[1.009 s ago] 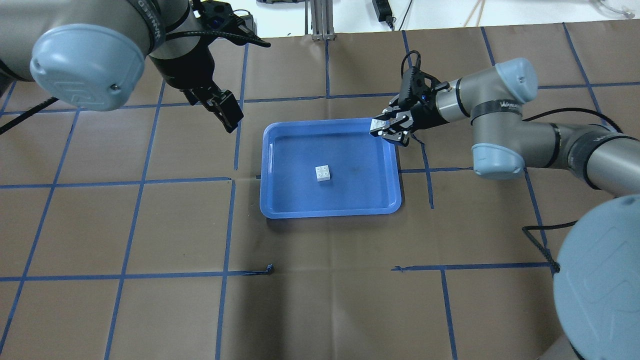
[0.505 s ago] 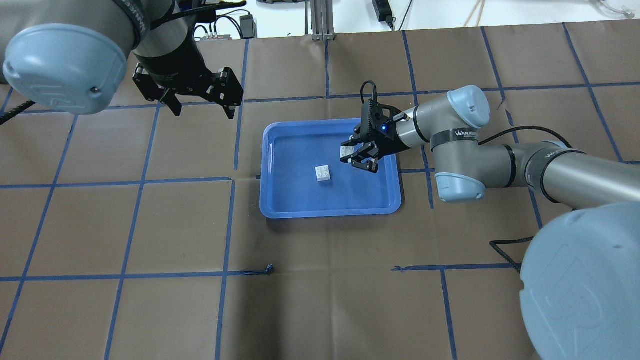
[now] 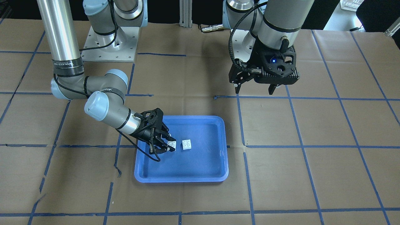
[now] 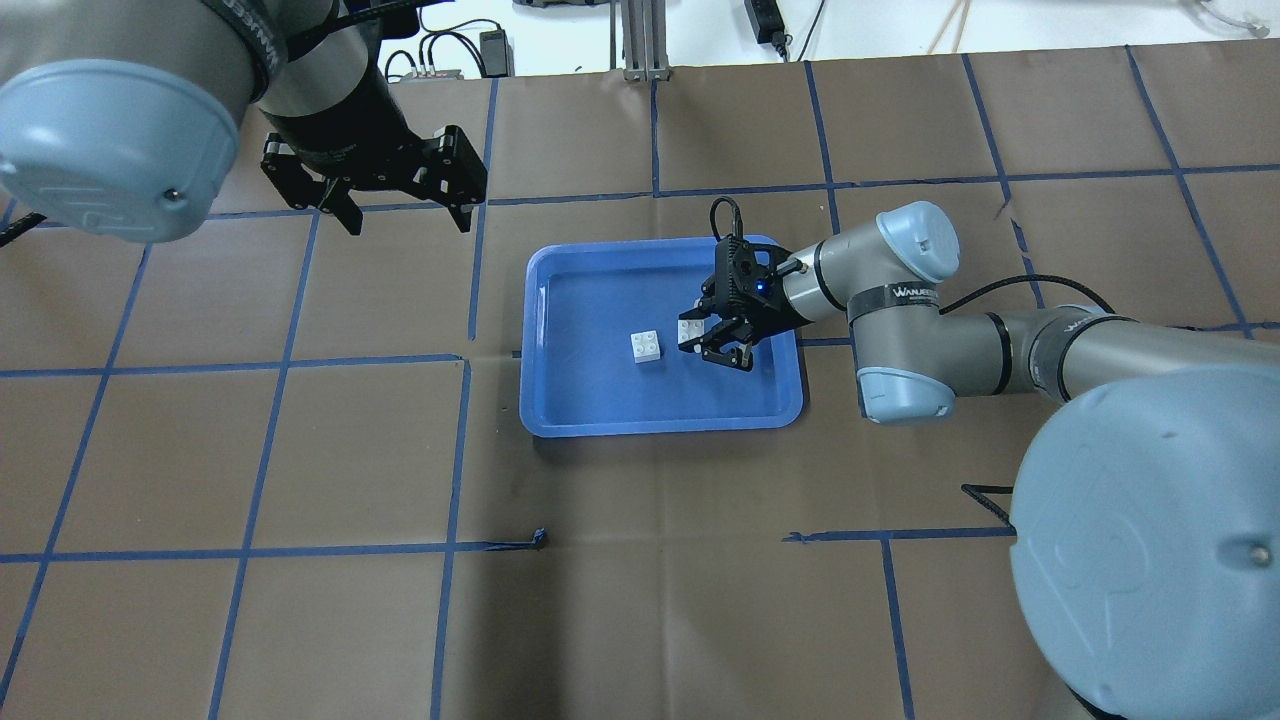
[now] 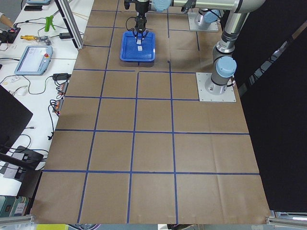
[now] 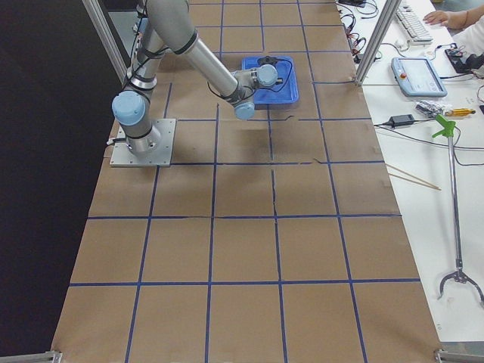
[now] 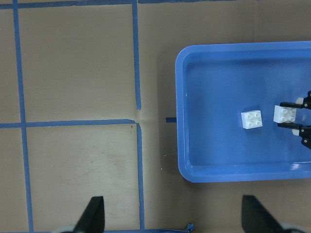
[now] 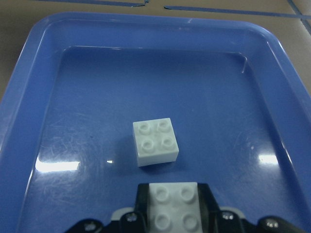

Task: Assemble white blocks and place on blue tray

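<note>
The right tool (image 3: 167, 144) is clamped on a small white square four-stud plastic brick (image 8: 173, 204), studs up, low inside the shallow rectangular blue plastic tray (image 4: 560, 425). It sits just beside the second white brick (image 8: 155, 141) lying mid-tray, probably lining up to stack them. Open tray floor surrounds both, and the rim is well off. The left tool (image 4: 405, 222), spread and empty, hangs over the brown paper-covered desk (image 4: 300, 450), clear of the tray.

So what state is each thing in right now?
Right pincer: shut, over the blue tray.
Held white block: gripped in that pincer, studs up, beside the loose white block, not joined.
Loose white block: lying in the tray, studs up.
Left pincer: open, empty, off to the tray's side.
Blue tray: flat on the table.
</note>
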Controlling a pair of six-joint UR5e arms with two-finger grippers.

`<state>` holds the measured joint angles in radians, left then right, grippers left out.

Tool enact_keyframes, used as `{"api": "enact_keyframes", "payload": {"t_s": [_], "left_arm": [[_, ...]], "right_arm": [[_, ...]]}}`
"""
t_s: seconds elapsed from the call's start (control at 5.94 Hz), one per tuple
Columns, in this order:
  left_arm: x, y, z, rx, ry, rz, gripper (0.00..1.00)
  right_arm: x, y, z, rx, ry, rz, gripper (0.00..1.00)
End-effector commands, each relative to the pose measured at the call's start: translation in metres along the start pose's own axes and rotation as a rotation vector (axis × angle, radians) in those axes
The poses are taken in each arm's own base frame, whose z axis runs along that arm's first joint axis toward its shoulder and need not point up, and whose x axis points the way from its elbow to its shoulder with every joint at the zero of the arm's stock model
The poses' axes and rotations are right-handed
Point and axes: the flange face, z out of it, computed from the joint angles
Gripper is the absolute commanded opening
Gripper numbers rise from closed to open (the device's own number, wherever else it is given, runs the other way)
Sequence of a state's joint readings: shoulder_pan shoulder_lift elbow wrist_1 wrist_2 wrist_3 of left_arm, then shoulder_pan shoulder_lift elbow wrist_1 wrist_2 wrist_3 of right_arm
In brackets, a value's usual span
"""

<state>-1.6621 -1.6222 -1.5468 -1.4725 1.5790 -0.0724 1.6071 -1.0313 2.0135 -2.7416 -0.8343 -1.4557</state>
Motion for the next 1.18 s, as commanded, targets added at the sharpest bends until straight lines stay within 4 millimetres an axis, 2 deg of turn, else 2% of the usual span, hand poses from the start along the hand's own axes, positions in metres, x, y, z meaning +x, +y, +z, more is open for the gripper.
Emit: {"api": "enact_keyframes", "payload": {"t_s": [0.0, 0.34, 1.01], "left_arm": [[-0.0121, 0.0134, -0.0163, 0.011, -0.006, -0.017, 0.99], [-0.0125, 0.0194, -0.0219, 0.014, -0.006, -0.021, 0.99], [-0.0110, 0.0188, -0.0217, 0.016, 0.002, -0.028, 0.99]], "right_arm": [[-0.0043, -0.0062, 0.0096, 0.006, -0.006, 0.039, 0.34], [-0.0048, -0.0087, 0.0094, 0.008, -0.007, 0.087, 0.34], [-0.0088, -0.0140, 0.0151, 0.004, -0.016, 0.123, 0.34]]}}
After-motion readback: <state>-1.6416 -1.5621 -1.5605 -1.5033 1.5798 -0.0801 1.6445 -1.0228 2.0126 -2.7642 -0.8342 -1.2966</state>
